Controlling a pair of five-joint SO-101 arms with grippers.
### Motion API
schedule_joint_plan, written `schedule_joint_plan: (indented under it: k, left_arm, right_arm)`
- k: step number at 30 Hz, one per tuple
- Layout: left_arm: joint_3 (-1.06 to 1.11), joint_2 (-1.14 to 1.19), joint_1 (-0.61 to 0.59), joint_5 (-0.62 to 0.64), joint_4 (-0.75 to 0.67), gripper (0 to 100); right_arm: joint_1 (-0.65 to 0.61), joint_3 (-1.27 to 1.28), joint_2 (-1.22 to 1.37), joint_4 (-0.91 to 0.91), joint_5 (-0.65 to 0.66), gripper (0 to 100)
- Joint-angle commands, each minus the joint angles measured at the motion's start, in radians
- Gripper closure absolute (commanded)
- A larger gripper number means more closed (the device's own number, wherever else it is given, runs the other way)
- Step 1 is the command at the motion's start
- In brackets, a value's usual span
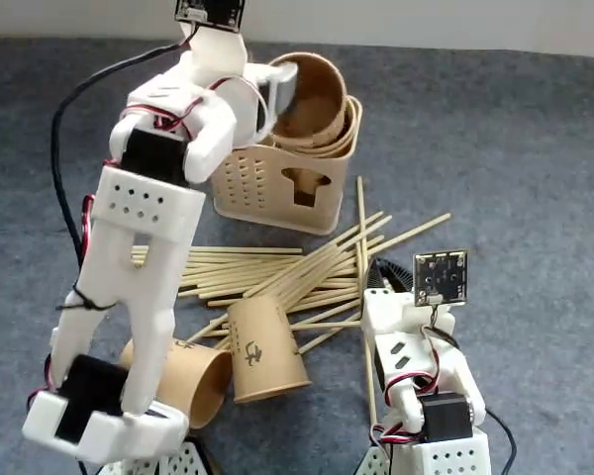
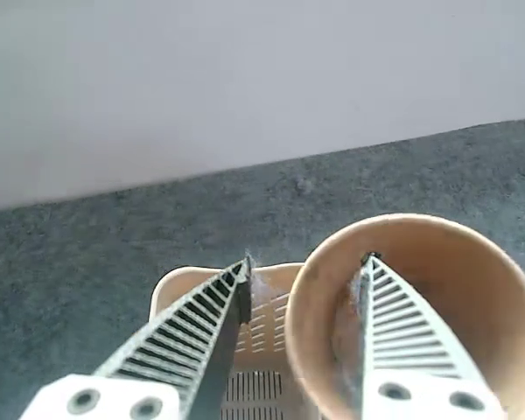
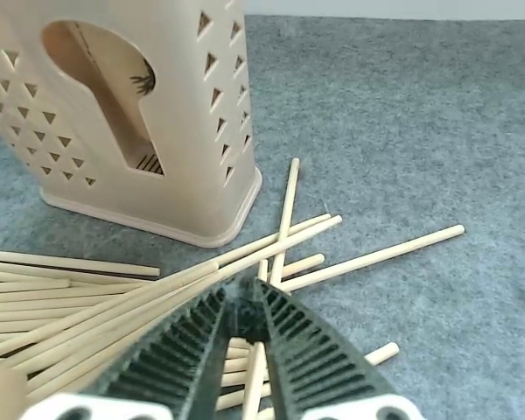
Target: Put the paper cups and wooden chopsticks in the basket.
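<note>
Nearest, by the arm bases: brown paper cup [image 1: 193, 381] lying on its side. Second paper cup [image 1: 265, 348] just beside it, dark printed figure upward, narrow end toward the sticks.

Right gripper [image 3: 243, 293] low over the scatter, jaws pressed together at the tips. One stick running along the slit beneath; hold on it not discernible.

Wooden chopsticks [image 1: 277, 272] in a loose fan, flat on the grey felt surface [image 1: 495, 148], between the fallen cups and the basket.

Basket [image 1: 277, 183]: beige perforated plastic, upright, keyhole cut-out in one wall, stacked cup rims [image 1: 348, 129] at its mouth.

Left gripper [image 2: 306, 261] above the basket mouth, jaws spread. One finger inside and one outside the wall of the top paper cup [image 2: 446, 262], tilted atop that stack.

Farthest: felt ending at a plain pale wall [image 2: 245, 87].
</note>
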Motion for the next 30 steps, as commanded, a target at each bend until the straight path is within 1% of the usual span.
schedule_joint_plan:
  k: [1,7,9,12,17,21,26,30]
  left_arm:
    - [-0.042,0.016,-0.021,0.006,-0.041,80]
    - [-0.045,-0.038,-0.015,0.006,-0.035,80]
    - [-0.042,-0.081,-0.013,0.005,-0.005,80]
    - [-0.041,-0.148,-0.013,0.0,0.086,80]
    - [-0.039,-0.222,-0.019,-0.011,0.281,80]
    - [-0.039,-0.254,-0.016,-0.126,0.422,80]
    - [-0.039,-0.292,-0.021,-0.166,0.583,80]
    - [-0.039,-0.315,-0.015,-0.235,0.701,80]
  right_arm:
    - [0.005,-0.007,-0.013,-0.031,0.021,99.1]
    - [0.005,-0.007,-0.013,-0.031,0.021,99.1]
    - [0.005,-0.007,-0.013,-0.031,0.021,99.1]
    - [0.005,-0.007,-0.013,-0.031,0.021,99.1]
    - [0.005,-0.007,-0.013,-0.031,0.021,99.1]
    - [0.005,-0.007,-0.013,-0.031,0.021,99.1]
    - [0.005,-0.007,-0.013,-0.031,0.021,99.1]
    - [0.005,-0.007,-0.013,-0.031,0.021,99.1]
